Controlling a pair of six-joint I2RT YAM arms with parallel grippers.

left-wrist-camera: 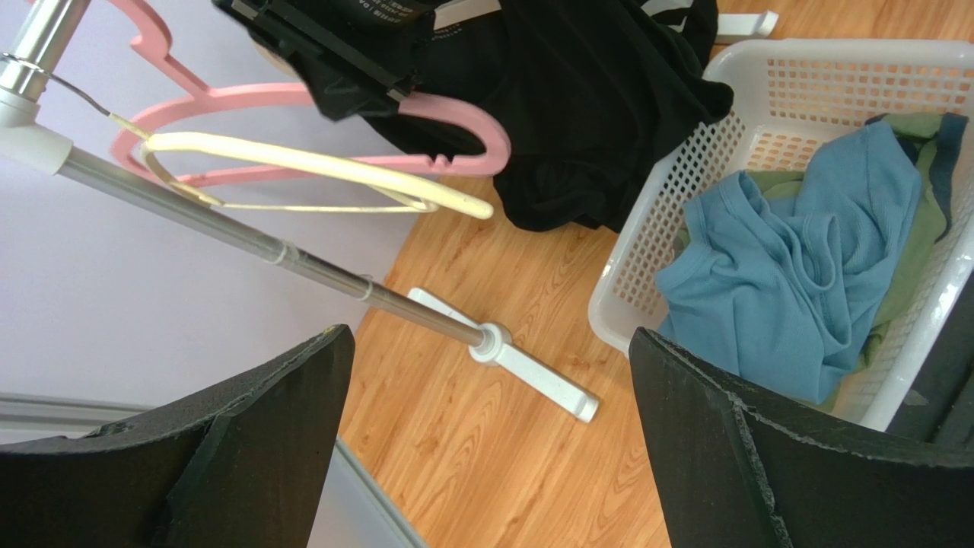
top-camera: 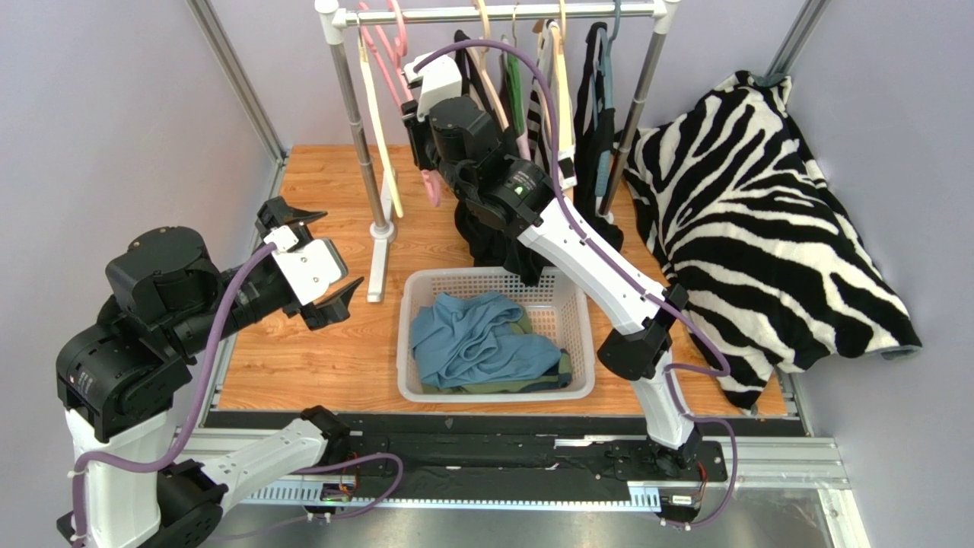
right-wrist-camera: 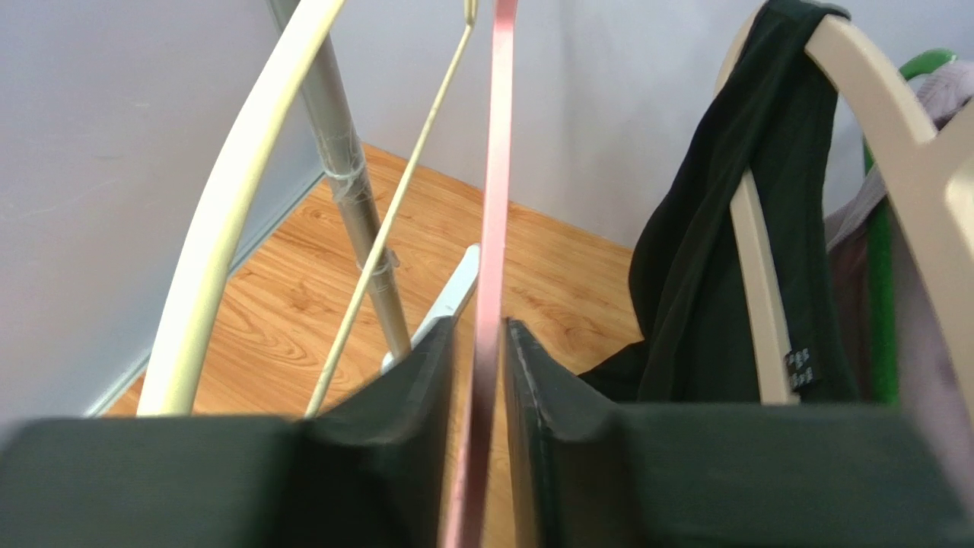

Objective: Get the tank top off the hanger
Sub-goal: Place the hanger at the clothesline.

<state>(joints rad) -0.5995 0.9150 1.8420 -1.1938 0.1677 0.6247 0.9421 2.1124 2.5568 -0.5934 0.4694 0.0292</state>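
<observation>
Beneath the right hand [right-wrist-camera: 482,343], the tank top [top-camera: 500,242] is hanging straight down; the hand is straddling the pink hanger [right-wrist-camera: 496,160], grip unclear.

Blk tank top [left-wrist-camera: 595,103] hanging limp, pink hanger [left-wrist-camera: 263,97] just beside, tilted

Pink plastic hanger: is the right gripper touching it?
Cannot tell. In the right wrist view the pink plastic hanger runs between the nearly closed fingers of the right gripper, but neither contact nor gap shows plainly.

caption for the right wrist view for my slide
Right gripper straddling a thin pink plastic hanger, beside a black tank top on a beige hanger.
</observation>
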